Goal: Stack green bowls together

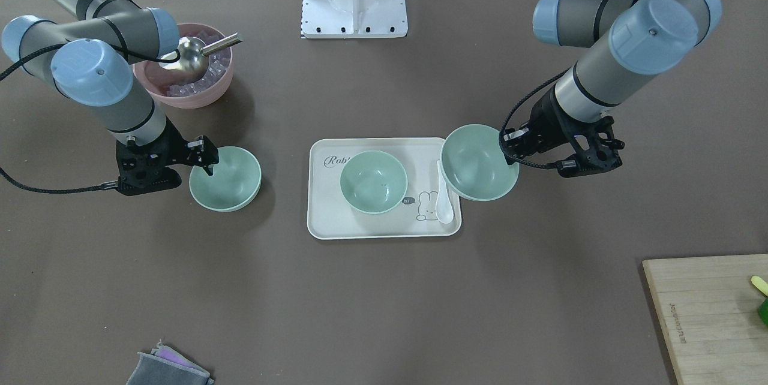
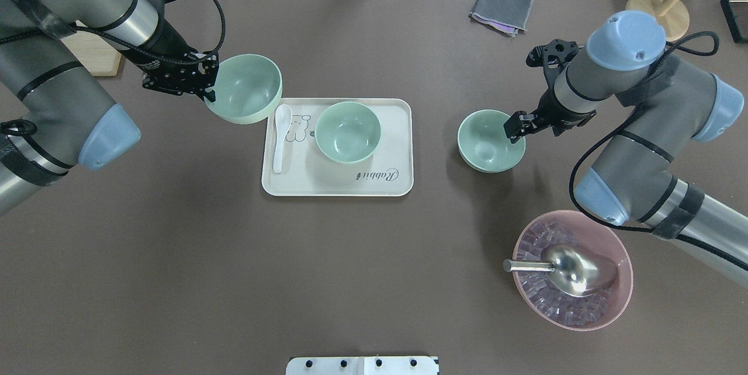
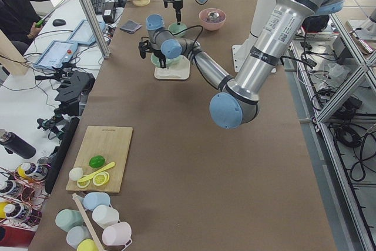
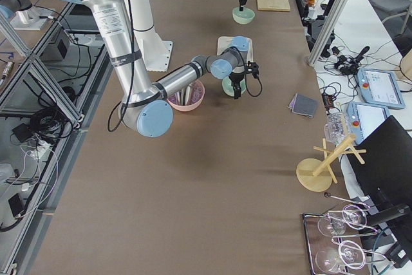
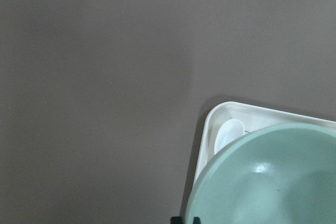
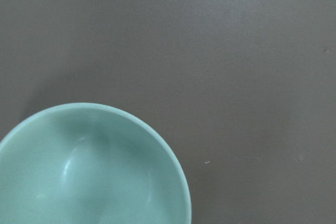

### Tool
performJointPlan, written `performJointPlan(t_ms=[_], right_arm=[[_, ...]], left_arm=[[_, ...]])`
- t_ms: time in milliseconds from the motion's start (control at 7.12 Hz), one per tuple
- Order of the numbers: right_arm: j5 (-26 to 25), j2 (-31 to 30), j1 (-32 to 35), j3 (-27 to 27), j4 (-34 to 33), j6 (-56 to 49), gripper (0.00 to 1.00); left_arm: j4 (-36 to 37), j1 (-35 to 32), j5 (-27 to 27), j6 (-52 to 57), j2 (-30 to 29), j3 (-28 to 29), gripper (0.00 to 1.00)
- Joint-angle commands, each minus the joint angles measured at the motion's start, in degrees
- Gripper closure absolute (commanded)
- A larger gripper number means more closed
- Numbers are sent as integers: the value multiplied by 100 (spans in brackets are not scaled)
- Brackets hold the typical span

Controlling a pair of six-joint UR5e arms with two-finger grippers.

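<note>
Stacking in hand: green bowl (image 2: 248, 94) gripped over the tray (image 2: 339, 188) by left jaws.
Centring above the tray bowl (image 2: 347, 131) is required next; right jaws' hold on the worktop bowl (image 2: 489, 141) cannot be told.

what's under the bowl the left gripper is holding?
Past the green bowl's rim, one corner of the tray and the white spoon's scoop end show. Whatever lies straight beneath is covered by the bowl.
</note>
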Motion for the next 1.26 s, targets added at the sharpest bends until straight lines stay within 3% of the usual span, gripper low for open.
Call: performJointPlan(t_ms=[0,281,562,843,1124], right_arm=[[-20,152,-112,-242,0,133,29],[-12,152,-139,-260,0,116,55],[23,152,-122,-252,-9,90,99],[233,265,141,-207,-26,116,100],[769,512,484,-207,-88,142,100]], left_arm=[[2,0,0,1,0,3,100],[-7,0,0,1,0,12,100],[2,0,0,-8,0,12,100],[2,9,44,-121,-18,4,100],[-7,218,367,-698,-184,-5,100]])
